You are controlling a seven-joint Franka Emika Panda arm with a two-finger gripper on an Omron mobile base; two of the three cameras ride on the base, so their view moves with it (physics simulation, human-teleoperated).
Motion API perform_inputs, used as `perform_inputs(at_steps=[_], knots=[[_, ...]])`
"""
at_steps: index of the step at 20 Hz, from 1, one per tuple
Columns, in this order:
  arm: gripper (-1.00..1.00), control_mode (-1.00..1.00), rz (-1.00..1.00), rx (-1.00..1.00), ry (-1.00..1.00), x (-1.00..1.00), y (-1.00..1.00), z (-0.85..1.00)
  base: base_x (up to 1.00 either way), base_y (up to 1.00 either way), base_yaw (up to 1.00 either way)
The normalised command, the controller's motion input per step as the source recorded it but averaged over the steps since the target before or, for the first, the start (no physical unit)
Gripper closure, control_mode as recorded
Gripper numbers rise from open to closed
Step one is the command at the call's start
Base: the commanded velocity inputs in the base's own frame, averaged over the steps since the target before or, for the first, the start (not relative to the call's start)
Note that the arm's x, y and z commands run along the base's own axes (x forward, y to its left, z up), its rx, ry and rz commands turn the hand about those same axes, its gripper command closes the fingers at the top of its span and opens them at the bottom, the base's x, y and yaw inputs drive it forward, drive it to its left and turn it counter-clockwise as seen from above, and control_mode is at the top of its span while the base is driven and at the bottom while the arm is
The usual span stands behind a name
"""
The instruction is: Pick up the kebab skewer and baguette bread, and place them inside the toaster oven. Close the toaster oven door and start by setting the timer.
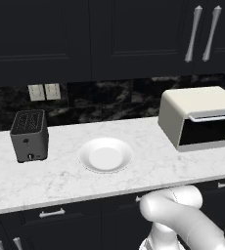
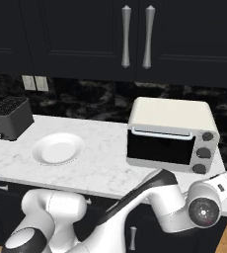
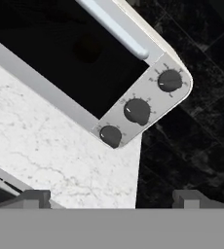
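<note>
Left base view: one cream toaster oven [image 1: 195, 117] stands at the right end of the marble counter [image 1: 60, 176], its dark glass door [image 1: 206, 131] shut, with one silver bar handle [image 1: 213, 116] along the top edge. One white plate [image 1: 106, 155] lies near the middle of the counter with nothing on it, and one small dark slot toaster [image 1: 30, 135] stands well to its left. I can make out no skewer and no bread here. Two long cupboard handles [image 1: 203, 33] hang above the oven

Right base view: the same oven [image 2: 170, 134] sits to the right of the plate [image 2: 58, 147], well apart from it. Three dark knobs [image 2: 203, 152] run down its right side. The door looks rigid and hinged, so I judge it best worked by the bar handle, which is smooth and could slip under a loose pinch. The knobs are small, round and stiff-looking; each wants a squeeze across its width, then a turn. The arm's wrist [image 2: 203, 211] hangs low in front of the counter edge, below the oven's knob side

Hand view: the claw [image 3: 113, 198] has its two dark tips spread wide with nothing between them. It looks tilted at the oven's knob panel; the three knobs [image 3: 137, 111] are in a row and the door [image 3: 60, 58] beside them is closed. A skewer, by its nature, would be light, thin and easy to roll, best pinched mid-length; a baguette light and crushable, best taken gently across the middle
</note>
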Motion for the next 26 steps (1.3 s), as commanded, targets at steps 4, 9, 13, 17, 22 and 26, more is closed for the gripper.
perform_inputs(at_steps=[4, 9, 13, 17, 22, 26], knots=[[-1.0, -1.0, 0.0, 0.0, -0.06, 0.01, 0.28, 0.0, 0.0, 0.0, 0.0], [-1.0, -1.0, 0.0, 0.0, -0.09, 0.03, 0.23, 0.0, 0.0, 0.0, 0.0], [-1.0, -1.0, 0.01, 0.0, -0.11, 0.15, 0.06, 0.02, 0.0, 0.0, 0.0], [-1.0, -1.0, 0.02, 0.0, -0.02, 0.15, 0.02, 0.14, 0.0, 0.0, 0.0], [-1.0, -1.0, 0.0, 0.0, 0.0, 0.08, 0.05, 0.11, 0.0, 0.0, 0.0], [-1.0, -1.0, 0.0, 0.0, 0.0, 0.04, 0.06, 0.03, 0.0, 0.0, 0.0]])
